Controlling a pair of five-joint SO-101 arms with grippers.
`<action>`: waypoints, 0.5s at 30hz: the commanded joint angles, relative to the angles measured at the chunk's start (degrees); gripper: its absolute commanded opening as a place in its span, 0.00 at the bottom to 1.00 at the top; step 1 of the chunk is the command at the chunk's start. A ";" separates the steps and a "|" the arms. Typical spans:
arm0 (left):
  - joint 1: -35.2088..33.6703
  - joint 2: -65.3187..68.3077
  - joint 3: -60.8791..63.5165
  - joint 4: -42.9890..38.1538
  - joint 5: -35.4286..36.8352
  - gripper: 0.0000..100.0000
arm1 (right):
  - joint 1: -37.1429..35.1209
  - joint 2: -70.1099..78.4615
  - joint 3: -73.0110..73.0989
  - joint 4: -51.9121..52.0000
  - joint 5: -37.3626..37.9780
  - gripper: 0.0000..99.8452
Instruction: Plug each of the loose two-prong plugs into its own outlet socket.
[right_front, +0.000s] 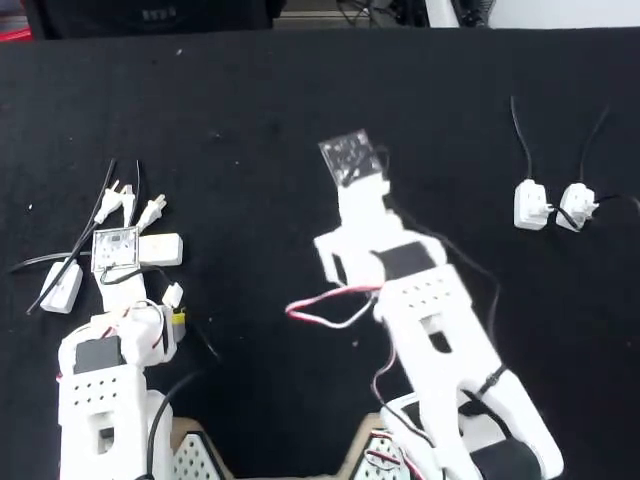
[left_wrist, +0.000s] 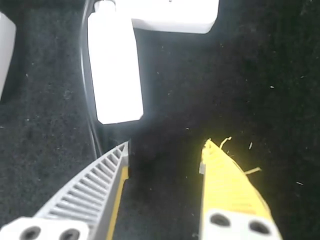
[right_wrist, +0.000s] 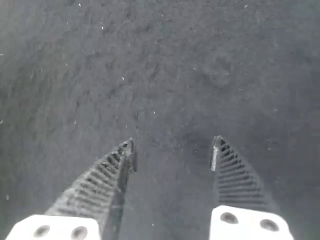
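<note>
Three loose two-prong plugs (right_front: 120, 200) (right_front: 151, 212) with black cords lie at the left of the black table. White outlet sockets (right_front: 62, 285) (right_front: 161, 249) lie close by them. My left gripper (right_front: 115, 245) hangs over this group. In the left wrist view it (left_wrist: 165, 150) is open, and a long white block (left_wrist: 115, 70) with a black cord beside it lies just beyond its fingertips. A second white block (left_wrist: 170, 15) lies farther off. My right gripper (right_front: 348, 155) is at mid-table, open (right_wrist: 172, 145) over bare black cloth.
At the far right, two plugs sit in white sockets (right_front: 530, 205) (right_front: 577, 207), their black cords running toward the back. A red and white cable (right_front: 325, 310) loops off the right arm. Bare cloth lies between the two groups.
</note>
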 joint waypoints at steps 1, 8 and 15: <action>-0.40 -0.62 -2.86 -0.09 -0.53 0.23 | -0.88 -1.71 7.08 -12.66 -3.25 0.23; -6.46 0.09 -15.69 0.44 -5.45 0.23 | -4.13 -1.19 15.87 -23.65 -3.16 0.23; -19.03 5.80 -21.67 0.26 -18.99 0.23 | -5.19 -1.19 16.04 -23.65 -3.16 0.23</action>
